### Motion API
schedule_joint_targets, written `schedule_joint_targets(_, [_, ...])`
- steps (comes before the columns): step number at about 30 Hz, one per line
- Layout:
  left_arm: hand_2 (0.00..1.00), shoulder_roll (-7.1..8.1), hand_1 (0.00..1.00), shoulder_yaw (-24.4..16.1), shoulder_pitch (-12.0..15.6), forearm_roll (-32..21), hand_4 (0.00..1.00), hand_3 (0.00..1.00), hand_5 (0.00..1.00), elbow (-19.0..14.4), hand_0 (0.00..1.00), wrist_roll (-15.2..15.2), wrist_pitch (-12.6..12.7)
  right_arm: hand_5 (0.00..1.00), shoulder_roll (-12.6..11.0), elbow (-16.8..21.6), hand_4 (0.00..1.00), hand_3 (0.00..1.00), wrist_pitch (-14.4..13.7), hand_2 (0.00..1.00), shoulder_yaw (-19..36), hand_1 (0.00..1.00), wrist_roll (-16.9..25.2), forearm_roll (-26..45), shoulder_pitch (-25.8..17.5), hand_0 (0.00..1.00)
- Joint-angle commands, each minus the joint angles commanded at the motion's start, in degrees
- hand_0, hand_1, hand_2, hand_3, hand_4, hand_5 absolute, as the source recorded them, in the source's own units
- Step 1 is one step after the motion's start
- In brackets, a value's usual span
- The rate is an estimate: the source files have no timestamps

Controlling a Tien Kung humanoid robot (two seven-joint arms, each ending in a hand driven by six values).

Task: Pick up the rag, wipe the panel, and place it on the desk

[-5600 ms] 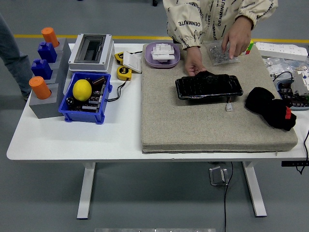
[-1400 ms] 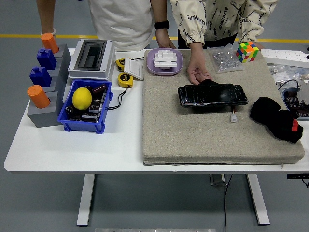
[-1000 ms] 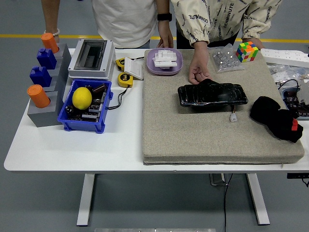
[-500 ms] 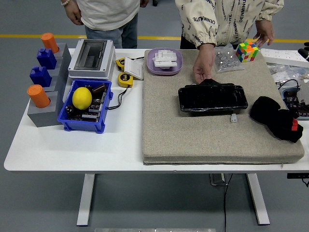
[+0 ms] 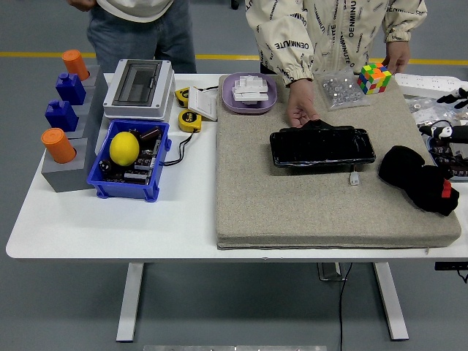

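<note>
Your right hand (image 5: 447, 113) has just edged in at the right; its fingers are spread open. The crumpled black rag (image 5: 415, 178) lies ungrasped on the grey mat (image 5: 292, 205), beside the glossy black panel (image 5: 322, 147), which a person's hand (image 5: 301, 112) still touches.

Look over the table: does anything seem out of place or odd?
A lemon sits in the blue bin among electronic parts, which looks odd. A person's hand rests at the far edge of the black panel. The black rag lies untouched on the mat.
</note>
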Motion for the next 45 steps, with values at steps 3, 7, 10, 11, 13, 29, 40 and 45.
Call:
schedule_joint_targets(3, [0.638, 0.02, 0.635, -0.02, -0.03, 0.02, 0.637, 0.561, 0.444, -0.03, 0.604, -0.01, 0.01, 0.649, 0.18, -1.66, 0.998, 0.747, -0.21, 0.767, -1.95, 0.713, 0.11, -4.49, 0.70, 0.744])
schedule_joint_targets(7, [0.637, 0.02, 0.635, 0.04, -0.07, -0.02, 0.637, 0.561, 0.445, -0.06, 0.604, -0.02, 0.02, 0.636, 0.56, -4.00, 0.998, 0.749, -0.25, 0.773, -4.09, 0.716, 0.07, -6.29, 1.66, 0.746])
schedule_joint_targets(10, [0.637, 0.05, 0.635, 0.19, -0.13, -0.10, 0.637, 0.561, 0.445, -0.08, 0.603, -0.02, 0.01, 0.629, 0.96, -5.75, 0.998, 0.749, -0.21, 0.774, -4.87, 0.717, 0.09, -6.52, 2.28, 0.747])
schedule_joint_targets(11, [0.637, 0.06, 0.635, 0.17, -0.13, -0.09, 0.637, 0.561, 0.445, -0.09, 0.603, -0.03, 0.02, 0.629, 1.05, -6.15, 0.998, 0.749, -0.20, 0.774, -5.03, 0.717, 0.07, -6.58, 2.43, 0.747])
schedule_joint_targets(13, [0.637, 0.08, 0.635, 0.12, -0.11, -0.02, 0.637, 0.561, 0.445, -0.07, 0.603, -0.02, 0.03, 0.629, 1.30, -7.08, 0.998, 0.749, -0.21, 0.774, -5.30, 0.717, 0.08, -6.75, 2.79, 0.747])
schedule_joint_targets(29, [0.638, 0.17, 0.635, 0.36, -0.02, -0.10, 0.637, 0.561, 0.446, -0.01, 0.604, -0.01, 0.02, 0.629, 4.57, -17.23, 0.998, 0.765, -0.14, 0.800, -7.99, 0.735, 0.59, -6.83, 6.26, 0.767])
schedule_joint_targets(40, [0.637, 0.28, 0.635, 0.66, 0.16, -0.26, 0.635, 0.561, 0.445, -0.02, 0.604, -0.01, 0.02, 0.630, 7.71, -21.15, 0.998, 0.768, 0.80, 0.798, -7.85, 0.736, 0.10, -7.81, 7.48, 0.768])
schedule_joint_targets(45, [0.637, 0.38, 0.635, 0.63, 0.26, -0.21, 0.635, 0.561, 0.445, -0.01, 0.604, -0.01, 0.04, 0.630, 9.26, -22.06, 0.998, 0.768, 1.51, 0.798, -7.87, 0.736, -0.47, -8.38, 7.89, 0.768])
